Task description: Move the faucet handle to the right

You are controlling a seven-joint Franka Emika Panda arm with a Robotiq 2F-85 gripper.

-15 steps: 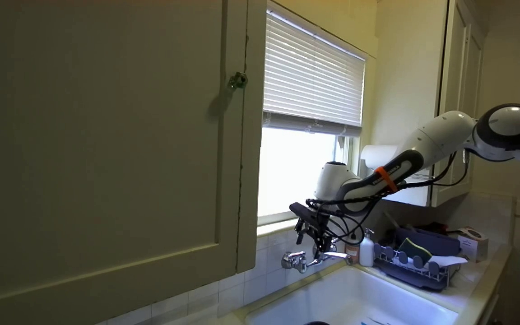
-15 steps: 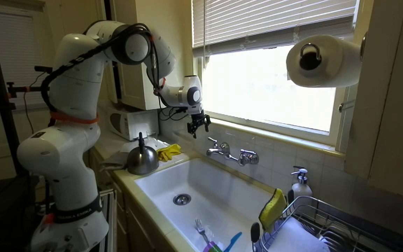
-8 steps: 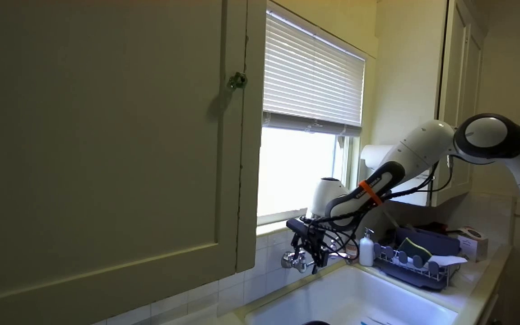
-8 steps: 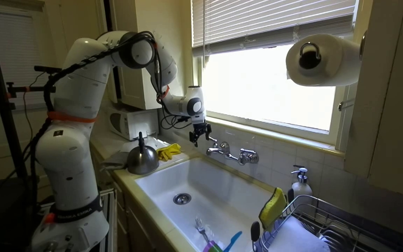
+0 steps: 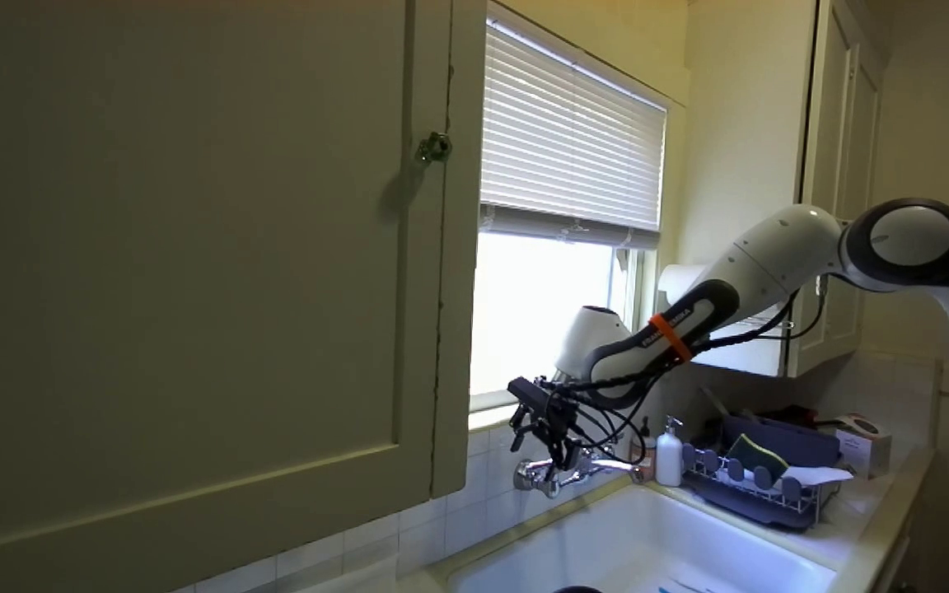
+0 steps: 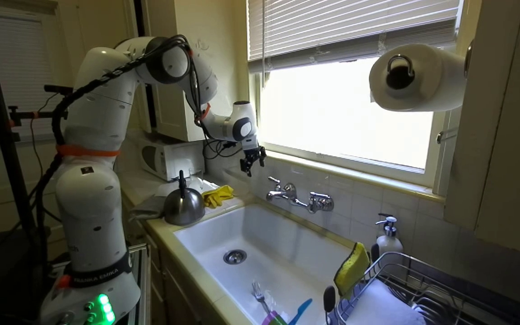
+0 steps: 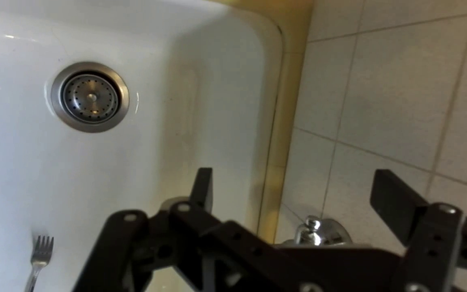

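The chrome faucet [image 6: 303, 205] is mounted on the tiled wall above the sink. Its faucet handle [image 6: 274, 180], a short lever, sticks up and outward at the left end of the faucet. In the wrist view the handle [image 7: 312, 224] shows low between the fingers, its lower part hidden by the gripper body. My gripper [image 6: 255, 169] hangs above and to the left of the handle, apart from it. In the wrist view the two fingers [image 7: 295, 187] are wide apart with nothing held. In an exterior view the gripper [image 5: 539, 457] partly covers the faucet [image 5: 610, 467].
The white sink [image 6: 260, 243] lies below, with a fork [image 6: 260, 293] and a blue utensil [image 6: 301, 310]. A kettle [image 6: 184, 207] and yellow gloves [image 6: 218, 196] stand at its left. The window sill [image 6: 332, 168] is behind the gripper. A dish rack [image 6: 404, 257] is at right.
The gripper first came down close beside the handle, then rose again and shifted left, away from it. The faucet handle looks unmoved. Green lights on the robot's base are now lit.
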